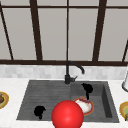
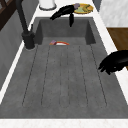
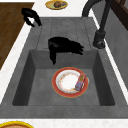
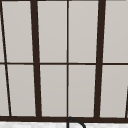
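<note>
Two black hands hang over the grey sink (image 1: 30, 100). In the front view the right hand (image 1: 87, 88) floats above the basin, at about 12 o'clock from the red-rimmed plate (image 3: 70, 82) lying on the basin floor; its fingers are loose and straight, one pointing down toward the plate, and it grasps nothing. From the right side view a small wrapped bar (image 3: 80, 82) lies on the plate toward 3 o'clock. The left hand (image 1: 39, 111) hovers at the sink's front edge, over the ribbed draining area, fingers curled downward around nothing.

A large red ball (image 1: 67, 114) sits at 6 o'clock in the front view, covering the plate's near-left part. The black tap (image 1: 71, 71) rises at 12 o'clock behind the sink, with the window (image 4: 67, 60) beyond it. On the worktop, a yellow plate of food (image 1: 2, 99) lies at 9 o'clock, another yellow plate (image 1: 124, 110) at 3 o'clock, and a white container (image 1: 125, 82) stands behind it.
</note>
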Controlling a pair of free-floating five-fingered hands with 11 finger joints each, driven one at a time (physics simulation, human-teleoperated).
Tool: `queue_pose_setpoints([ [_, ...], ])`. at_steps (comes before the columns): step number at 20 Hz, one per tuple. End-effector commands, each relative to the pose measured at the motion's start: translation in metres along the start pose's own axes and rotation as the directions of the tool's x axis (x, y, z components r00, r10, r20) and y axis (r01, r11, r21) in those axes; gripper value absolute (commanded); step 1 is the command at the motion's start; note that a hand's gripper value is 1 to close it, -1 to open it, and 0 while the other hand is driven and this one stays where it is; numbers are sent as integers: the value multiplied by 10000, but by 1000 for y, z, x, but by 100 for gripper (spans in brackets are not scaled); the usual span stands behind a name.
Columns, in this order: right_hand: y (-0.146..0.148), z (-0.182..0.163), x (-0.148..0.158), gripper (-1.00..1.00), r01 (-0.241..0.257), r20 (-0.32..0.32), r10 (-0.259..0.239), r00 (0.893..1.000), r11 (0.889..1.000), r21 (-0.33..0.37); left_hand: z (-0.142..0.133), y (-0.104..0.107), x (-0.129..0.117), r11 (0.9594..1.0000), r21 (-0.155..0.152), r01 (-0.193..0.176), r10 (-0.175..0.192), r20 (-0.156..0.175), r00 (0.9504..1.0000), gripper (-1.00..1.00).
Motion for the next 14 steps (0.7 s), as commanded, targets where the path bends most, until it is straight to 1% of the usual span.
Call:
queue_pose_setpoints([
  [1, 2, 31, 3, -100, 223, -58, -224, 9997, 9997, -104, 0, 0, 0, 10000, 0, 0, 0, 0, 10000, 0],
  [5, 5, 64, 5, -100, 375, -221, -378, 9990, 9992, -108, 0, 0, 0, 10000, 0, 0, 0, 0, 10000, 0],
  [14, 5, 133, 9, -100, 654, -263, -657, 9975, 9978, -119, 0, 0, 0, 10000, 0, 0, 0, 0, 10000, 0],
])
